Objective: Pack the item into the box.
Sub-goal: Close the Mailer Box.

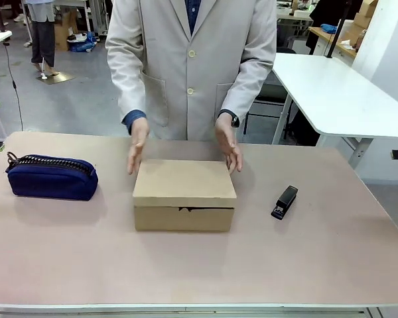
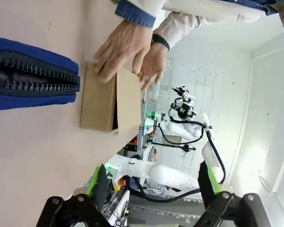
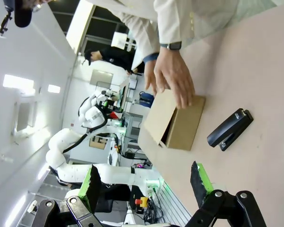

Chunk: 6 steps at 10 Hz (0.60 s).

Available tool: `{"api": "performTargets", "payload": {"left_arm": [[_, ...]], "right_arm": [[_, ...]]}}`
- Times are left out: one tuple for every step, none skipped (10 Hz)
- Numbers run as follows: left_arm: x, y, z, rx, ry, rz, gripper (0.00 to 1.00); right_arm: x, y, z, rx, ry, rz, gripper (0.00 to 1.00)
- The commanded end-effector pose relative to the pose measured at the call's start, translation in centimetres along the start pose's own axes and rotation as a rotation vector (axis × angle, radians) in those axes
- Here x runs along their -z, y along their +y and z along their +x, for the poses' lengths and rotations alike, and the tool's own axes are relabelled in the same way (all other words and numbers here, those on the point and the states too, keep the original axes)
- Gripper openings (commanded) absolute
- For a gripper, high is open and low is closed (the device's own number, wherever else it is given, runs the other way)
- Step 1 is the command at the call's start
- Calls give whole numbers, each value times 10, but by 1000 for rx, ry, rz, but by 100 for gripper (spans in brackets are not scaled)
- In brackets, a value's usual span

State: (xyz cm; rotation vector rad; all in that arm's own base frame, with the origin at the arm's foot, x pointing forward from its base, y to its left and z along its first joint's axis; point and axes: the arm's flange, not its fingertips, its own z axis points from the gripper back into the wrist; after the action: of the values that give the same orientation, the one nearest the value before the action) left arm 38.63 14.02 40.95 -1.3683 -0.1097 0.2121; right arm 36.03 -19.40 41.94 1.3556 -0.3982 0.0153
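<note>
Front: box [image 1: 184, 193] sits mid-table, lid down. Person's hands [image 1: 138, 146] flank its far corners, touching or just beside the sides. Pouch [image 1: 51, 177] well left of it, stapler [image 1: 284, 202] to its right. Can't see the knife anywhere on the table; may already be inside the box, can't confirm.

Left wrist: left gripper [image 2: 154, 182] off the table edge, fingers [image 2: 95, 179] spread wide, nothing between them. Pouch close by, box beyond it, both of the person's hands on the far end of the box.

Right wrist: right gripper [image 3: 144, 182] also wide and empty, away from the table. Box and stapler ahead, a hand [image 3: 173, 75] on the box top.

Judgement: person is setting or steadying the box; packing looks either done or not started. Next move needs the knife located first; if it's out, lid must come up before anything goes in.
</note>
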Motion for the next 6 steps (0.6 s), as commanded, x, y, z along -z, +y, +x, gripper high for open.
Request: {"api": "performTargets", "payload": {"left_arm": [[-1,1,-5,22,-2,7,100],[-1,1,-5,22,-2,7,100],[-1,1,-5,22,-2,7,100],[-1,1,-5,22,-2,7,100],[-1,1,-5,22,-2,7,100],[-1,1,-5,22,-2,7,100]], "right_arm": [[0,4,-2,-2,-1,8,100],[0,4,-2,-2,-1,8,100],[0,4,-2,-2,-1,8,100],[0,4,-2,-2,-1,8,100],[0,4,-2,-2,-1,8,100],[0,4,-2,-2,-1,8,100]]}}
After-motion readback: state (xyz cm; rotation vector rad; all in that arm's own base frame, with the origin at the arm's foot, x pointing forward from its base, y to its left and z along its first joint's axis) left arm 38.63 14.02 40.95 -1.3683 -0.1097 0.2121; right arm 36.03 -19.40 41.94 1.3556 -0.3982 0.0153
